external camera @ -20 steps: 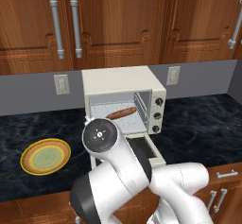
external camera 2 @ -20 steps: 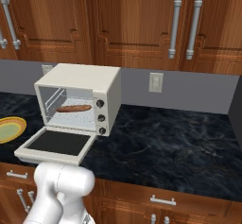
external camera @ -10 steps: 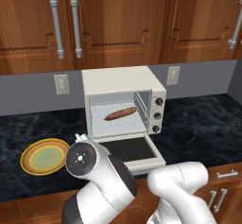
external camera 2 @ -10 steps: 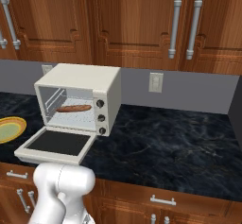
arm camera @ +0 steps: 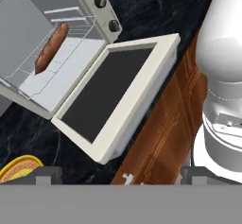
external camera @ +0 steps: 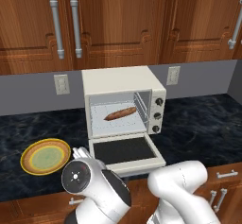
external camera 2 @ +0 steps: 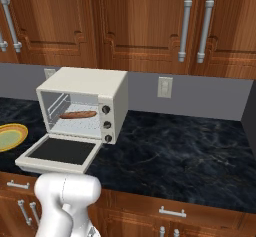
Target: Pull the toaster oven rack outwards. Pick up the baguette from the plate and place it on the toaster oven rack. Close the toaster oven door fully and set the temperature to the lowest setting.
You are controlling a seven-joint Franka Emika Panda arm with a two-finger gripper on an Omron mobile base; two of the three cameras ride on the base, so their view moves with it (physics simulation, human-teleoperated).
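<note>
My hand [arm camera: 116, 173] is spread wide and grips nothing; its two dark fingertips [arm camera: 45, 175] stand far apart, poised over the front edge of the dark marbled bench [external camera 2: 165, 151]. Below me lies the cream-framed toaster oven door [arm camera: 118, 93] with its dark glass pane, folded down flat and reaching out past the bench edge. Behind it stands the boxy cream-white toaster oven [external camera: 120, 100], its cavity exposed and three small round knobs [external camera: 158, 116] running down its right side. The small reddish-brown baguette [arm camera: 51, 47] lies on the thin silver-grey wire rack [arm camera: 53, 60] inside the cavity, angled across the grid. The round plate [external camera: 45, 156] with its yellow rim, orange ring and pale green centre sits on the bench to the left of the oven, apart from the door.
</note>
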